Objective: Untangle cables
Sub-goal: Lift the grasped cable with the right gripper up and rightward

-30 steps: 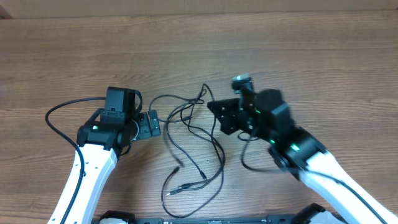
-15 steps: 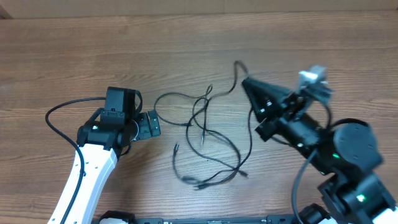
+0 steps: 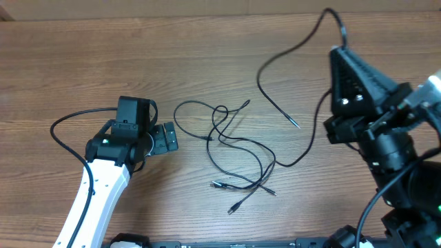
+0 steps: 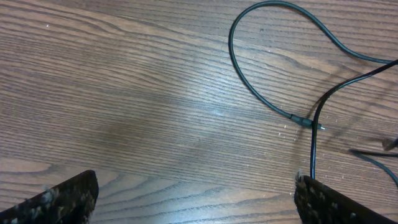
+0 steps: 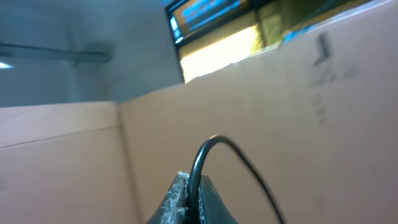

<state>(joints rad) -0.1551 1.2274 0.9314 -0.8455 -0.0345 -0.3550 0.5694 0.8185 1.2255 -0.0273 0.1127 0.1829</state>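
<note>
Right tool (image 3: 336, 52) higher with one cable (image 3: 260, 77)

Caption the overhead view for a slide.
Right gripper shut on one cable, raised above the table; the tangle lies mid-table, left gripper open beside it.

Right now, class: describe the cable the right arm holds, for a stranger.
At the right of the table, find the right arm's shut fingers. One cable loops from them, its plug tip well clear of the others, which lie tangled mid-table.
</note>
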